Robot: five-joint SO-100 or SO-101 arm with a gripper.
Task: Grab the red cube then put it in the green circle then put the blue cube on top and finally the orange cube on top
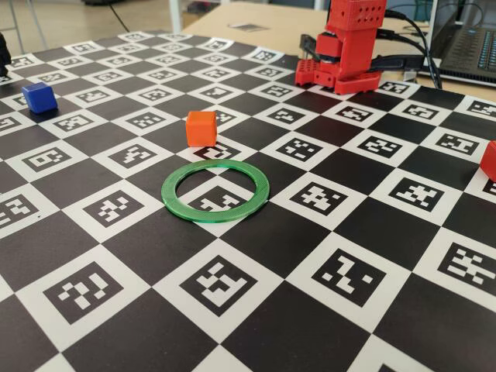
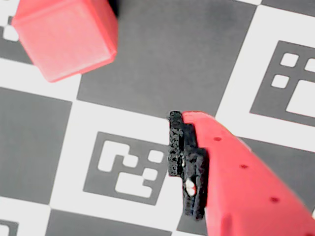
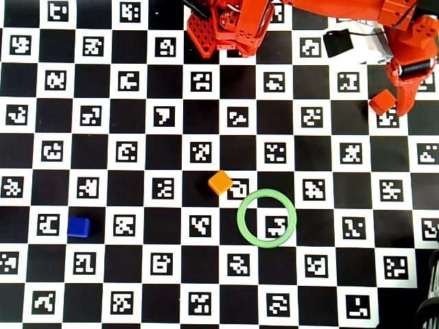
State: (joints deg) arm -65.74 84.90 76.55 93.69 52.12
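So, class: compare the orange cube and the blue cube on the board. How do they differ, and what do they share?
Colour: the orange cube is bright orange, the blue cube deep blue.
Place: in the overhead view the orange cube sits just up and left of the green circle, close to its rim; the blue cube lies far off to the left.
Shared: both look the same size, rest flat on the checkered board, outside the circle and untouched.

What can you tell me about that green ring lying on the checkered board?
The green circle is a thin, flat ring that looks like matte plastic, with an open centre showing the board's squares through it. It lies flat near the board's middle, empty. The orange cube sits close beside it without touching; nothing else is near.
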